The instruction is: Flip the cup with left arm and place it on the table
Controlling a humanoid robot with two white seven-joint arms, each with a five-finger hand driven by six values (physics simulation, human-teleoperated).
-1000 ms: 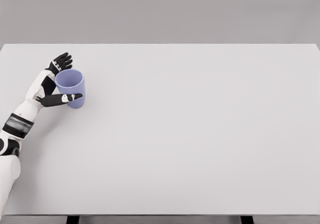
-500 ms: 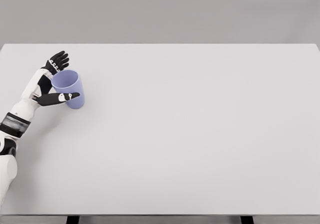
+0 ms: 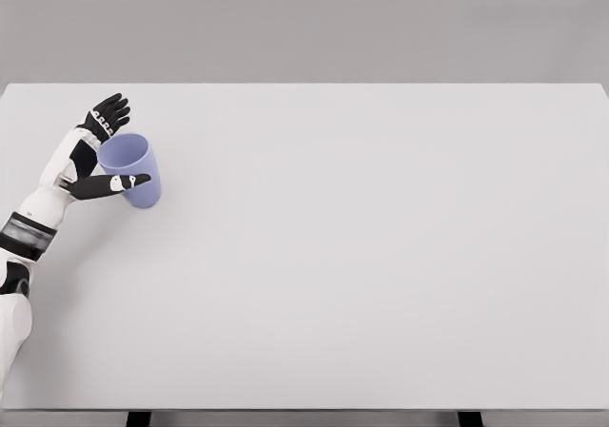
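We see our left hand spread open around the periwinkle plastic cup, thumb crossing its front; actual contact is hard to judge on the white bench.

Cup: plain periwinkle blue, no pattern. Left robot hand: black fingers and palm with small white marks at the knuckles and thumb. Arm: white shell with black bands at the joints. Desk: uniform pale grey-white. Backdrop: flat mid-grey.
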